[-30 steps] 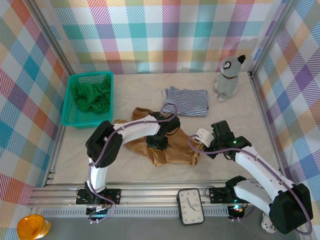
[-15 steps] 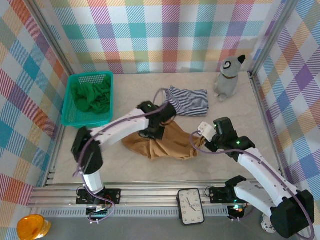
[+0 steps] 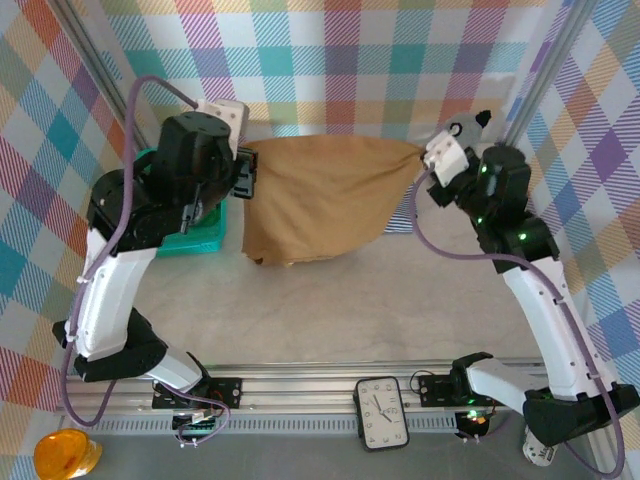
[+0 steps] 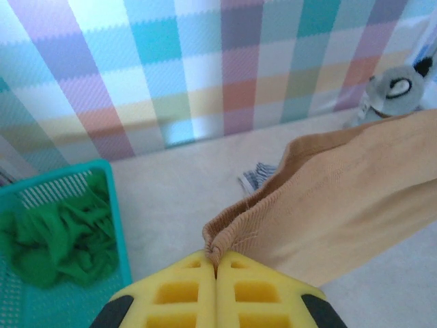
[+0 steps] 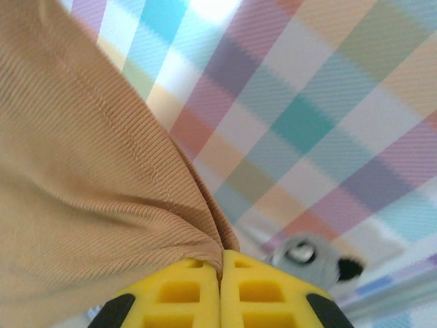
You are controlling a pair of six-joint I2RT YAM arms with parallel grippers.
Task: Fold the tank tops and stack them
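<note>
Top external: your left tool (image 3: 244, 172) and right tool (image 3: 427, 159) both pinch the plain tan-brown cloth tank top (image 3: 320, 200), spread aloft; folding it, and stacking, remain.

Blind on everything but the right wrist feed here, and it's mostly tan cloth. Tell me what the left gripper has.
Observer: The left gripper is shut on an upper edge of the tan tank top, which hangs spread between it and the right gripper.
Operator: Give me the green one's location.
Observer: The green tank top lies bunched inside the teal basket, on the left side of the table.
Operator: Now the striped one.
Observer: The striped tank top lies on the table behind the hanging tan one, mostly hidden from above.
</note>
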